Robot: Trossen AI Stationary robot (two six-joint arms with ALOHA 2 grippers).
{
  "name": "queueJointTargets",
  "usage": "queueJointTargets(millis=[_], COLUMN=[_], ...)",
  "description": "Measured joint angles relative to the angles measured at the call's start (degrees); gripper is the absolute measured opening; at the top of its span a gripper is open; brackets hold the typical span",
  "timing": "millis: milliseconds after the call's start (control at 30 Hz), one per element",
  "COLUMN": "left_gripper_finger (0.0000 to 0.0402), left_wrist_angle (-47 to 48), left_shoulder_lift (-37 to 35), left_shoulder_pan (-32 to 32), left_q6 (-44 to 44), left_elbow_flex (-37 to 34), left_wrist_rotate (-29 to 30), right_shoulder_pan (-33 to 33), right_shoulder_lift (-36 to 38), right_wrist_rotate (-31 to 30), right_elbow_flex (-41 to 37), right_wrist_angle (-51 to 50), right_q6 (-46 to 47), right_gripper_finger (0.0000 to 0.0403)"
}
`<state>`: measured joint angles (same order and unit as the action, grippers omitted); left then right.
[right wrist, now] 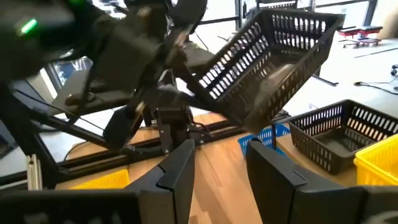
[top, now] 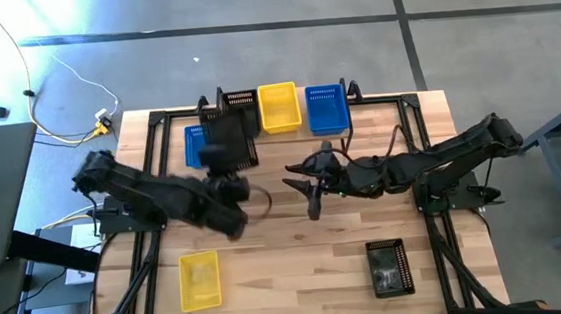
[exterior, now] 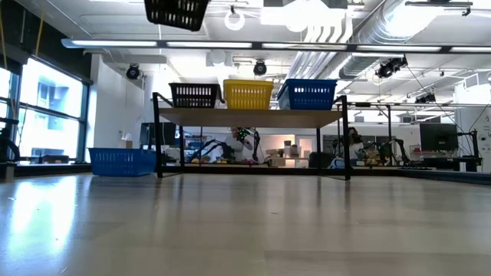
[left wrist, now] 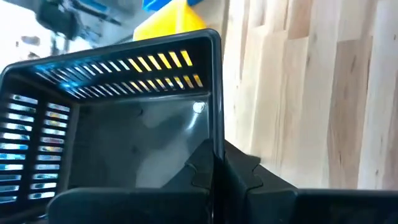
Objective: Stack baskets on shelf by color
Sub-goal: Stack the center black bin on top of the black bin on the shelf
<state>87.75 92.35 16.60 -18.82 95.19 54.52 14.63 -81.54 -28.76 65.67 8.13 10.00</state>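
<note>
One black basket [right wrist: 273, 59] is held aloft, tilted, by the left end effector [top: 224, 181] clamped on its rim, the right end effector [top: 308, 187] is spread empty nearby, and three baskets are seen on the shelf [exterior: 253, 116] beyond.

Shelf [exterior: 253, 117]: low riser, light wooden top, thin black legs, at the table's far edge. On it, in a row, one black basket [exterior: 195, 95], one yellow basket [exterior: 248, 94], one blue basket [exterior: 308, 94], all upright. A second black basket [right wrist: 273, 56] is held tilted in the air. Another blue basket [exterior: 123, 161] rests on the table beside the shelf. A yellow one [top: 199, 281] and a black one [top: 387, 267] lie near the front edge, well apart.
</note>
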Motion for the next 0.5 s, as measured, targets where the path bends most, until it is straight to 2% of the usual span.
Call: queueJointTargets(millis=[100,333,500], left_gripper_finger=[0.0,0.0,0.0], left_wrist_angle=[-3.82,-15.85,-20.81], left_shoulder_lift=[-3.64,-11.31,-14.33], left_shoulder_pan=[-3.35,-13.32,-21.67], left_q6=[4.38,18.86,28.13], left_elbow_flex=[-0.02,0.03,0.09], left_wrist_rotate=[-2.99,-16.31,-30.25], right_shoulder_pan=[-0.01,-0.02,-0.02], right_shoulder_lift=[1.2,2.67,2.93], right_wrist_rotate=[0.36,0.36,0.43], right_elbow_flex=[0.0,0.0,-0.02], right_wrist_angle=[-2.55,-5.83,-7.07], right_q6=[0.0,0.24,0.35], right_gripper_finger=[0.0129,0.013,0.013])
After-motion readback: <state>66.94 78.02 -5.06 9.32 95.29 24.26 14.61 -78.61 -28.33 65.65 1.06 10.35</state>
